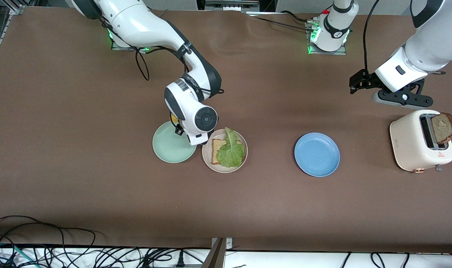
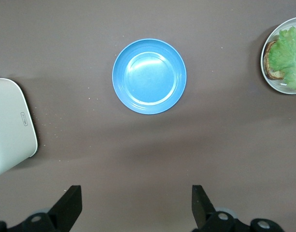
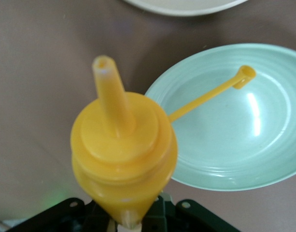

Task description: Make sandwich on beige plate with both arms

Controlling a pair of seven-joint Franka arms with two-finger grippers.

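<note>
Building the sandwich, we judge ourselves at the sauce step: the beige plate point(image 1: 207, 156) carries one bread slice point(image 1: 217, 146) with the lettuce leaf point(image 1: 231, 150) laid on top, and no second slice covers it yet. Just beside the beige plate, toward the right arm's end of the counter point(image 1: 99, 186), lies the mint green plate point(image 1: 170, 147). Our right claw point(image 3: 133, 220) is over the edge of that mint plate and close to the beige one, clenched on a yellow squeeze bottle point(image 3: 123, 150) whose cap hangs loose on its tether. The blue plate point(image 1: 317, 154) sits well apart from the beige plate toward the left arm's end, and past it stands the toaster point(image 1: 421, 145) with the second slice point(image 1: 443, 128) sticking up from its slot. Our left claw point(image 2: 135, 208) waits released, over the counter near the toaster. Next, we think, the bottle must tip nozzle-down over the lettuce, then the left arm fetches the toast.
</note>
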